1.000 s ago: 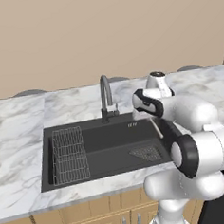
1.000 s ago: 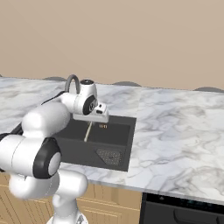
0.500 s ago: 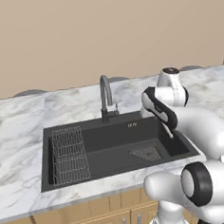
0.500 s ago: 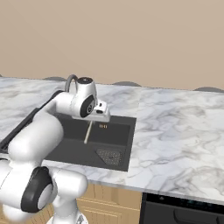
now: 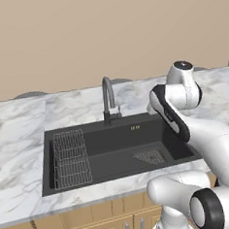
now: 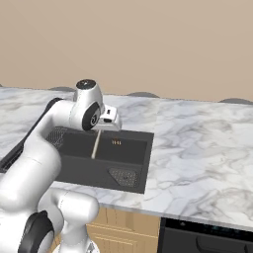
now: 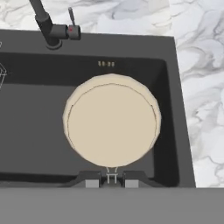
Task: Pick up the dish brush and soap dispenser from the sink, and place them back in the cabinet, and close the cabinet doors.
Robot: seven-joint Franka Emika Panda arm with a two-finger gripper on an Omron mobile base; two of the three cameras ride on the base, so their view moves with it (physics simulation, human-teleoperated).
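Observation:
My gripper (image 6: 101, 128) hangs over the right half of the black sink (image 6: 144, 165), shut on the dish brush (image 6: 95, 146), whose thin pale handle points back toward my base over the basin. In the hand view the fingertips (image 7: 92, 182) pinch the handle at the bottom edge of the gripper (image 7: 111, 178), and the brush's round cream head (image 7: 112, 127) faces me above the sink floor (image 7: 26, 113). In the left base view my own arm covers the hand above the sink (image 5: 88, 130). The soap dispenser is out of view; the cabinet and the cabinet doors are below the counter.
A dark gooseneck faucet (image 5: 107, 96) stands at the sink's back rim. A wire grid rack (image 5: 70, 159) lies in the left of the basin, a drain strainer (image 5: 149, 156) at its right. Marble counter (image 6: 202, 143) runs both ways; a dark oven front (image 6: 207, 237) sits below right.
My arm's upper links have swung to the right and a little higher. The brush stays gripped over the sink, hardly shifted.

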